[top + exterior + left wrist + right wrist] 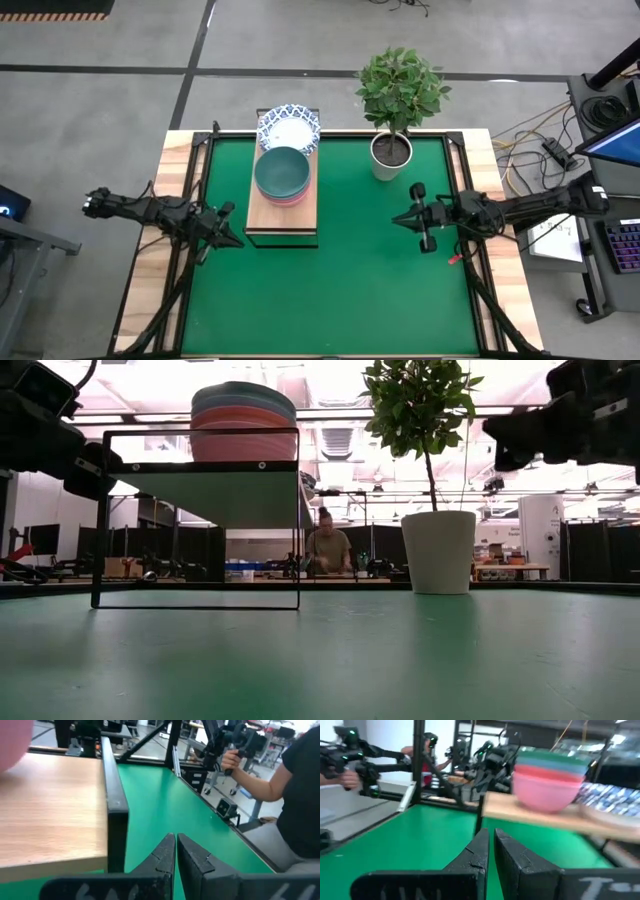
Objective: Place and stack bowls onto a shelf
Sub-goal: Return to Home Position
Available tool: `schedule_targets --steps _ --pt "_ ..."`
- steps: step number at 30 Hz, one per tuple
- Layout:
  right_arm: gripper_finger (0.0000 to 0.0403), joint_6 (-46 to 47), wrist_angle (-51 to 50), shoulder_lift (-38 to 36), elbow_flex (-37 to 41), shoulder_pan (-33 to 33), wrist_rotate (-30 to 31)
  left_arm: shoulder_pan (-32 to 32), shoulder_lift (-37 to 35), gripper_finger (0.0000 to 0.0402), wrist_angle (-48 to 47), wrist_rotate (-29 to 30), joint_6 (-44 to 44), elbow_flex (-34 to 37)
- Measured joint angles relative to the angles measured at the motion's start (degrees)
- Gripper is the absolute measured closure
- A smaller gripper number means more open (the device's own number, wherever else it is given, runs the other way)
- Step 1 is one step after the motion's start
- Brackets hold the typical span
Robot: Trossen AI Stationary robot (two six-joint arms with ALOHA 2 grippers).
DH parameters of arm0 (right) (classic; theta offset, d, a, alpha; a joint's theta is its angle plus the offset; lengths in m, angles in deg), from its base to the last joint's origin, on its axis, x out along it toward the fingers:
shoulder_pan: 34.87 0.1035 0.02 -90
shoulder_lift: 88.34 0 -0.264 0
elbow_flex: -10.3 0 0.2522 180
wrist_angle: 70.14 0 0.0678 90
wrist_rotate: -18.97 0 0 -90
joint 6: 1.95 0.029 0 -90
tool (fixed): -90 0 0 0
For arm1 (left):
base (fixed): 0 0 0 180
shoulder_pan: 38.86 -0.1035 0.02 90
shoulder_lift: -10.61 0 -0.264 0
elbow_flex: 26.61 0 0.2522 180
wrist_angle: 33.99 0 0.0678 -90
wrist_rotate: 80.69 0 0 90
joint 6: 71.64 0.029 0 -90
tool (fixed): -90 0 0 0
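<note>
The shelf (pixel 283 205) is a light-wood board on a low black frame, standing on the green mat at the centre left. On it a stack of plain bowls (pixel 282 175) stands with a teal one on top; behind it sits a stack of white blue-rimmed bowls (pixel 289 128). In the right wrist view the plain stack (pixel 550 782) shows pink lowest, then red, then teal. My left gripper (pixel 232 238) hovers shut just left of the shelf's near end. My right gripper (pixel 397 219) hovers shut at the mat's right side. Neither holds anything.
A small green tree in a white pot (pixel 391 155) stands on the mat at the far right, close to my right gripper. A person's arm (pixel 265 785) shows beyond the table's edge. Bare green mat (pixel 340 290) stretches across the near half.
</note>
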Motion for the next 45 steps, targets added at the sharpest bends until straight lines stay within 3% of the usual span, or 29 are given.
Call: schedule_targets --steps 5,19,32,36,45 --pt "0.0385 -2.98 -1.34 -4.42 0.02 -0.72 1.64 -0.02 -0.21 0.0402 0.02 0.15 -0.38 0.00" --pt "0.0385 1.55 -12.50 -15.79 0.04 -1.01 1.40 -0.02 0.71 0.0402 -0.03 1.67 2.01 0.02" --pt "0.0385 -2.79 -31.53 -34.42 0.10 -1.01 0.68 -0.02 1.51 0.0402 0.00 1.63 0.96 0.04" --pt "0.0385 -5.19 -29.41 -34.48 -0.11 -1.01 -3.26 -0.02 1.54 0.0401 0.03 1.60 0.95 0.04" --pt "0.0385 -12.39 -35.90 -34.40 -0.50 -0.99 -5.04 0.02 2.26 0.0402 0.45 1.59 0.93 0.11"
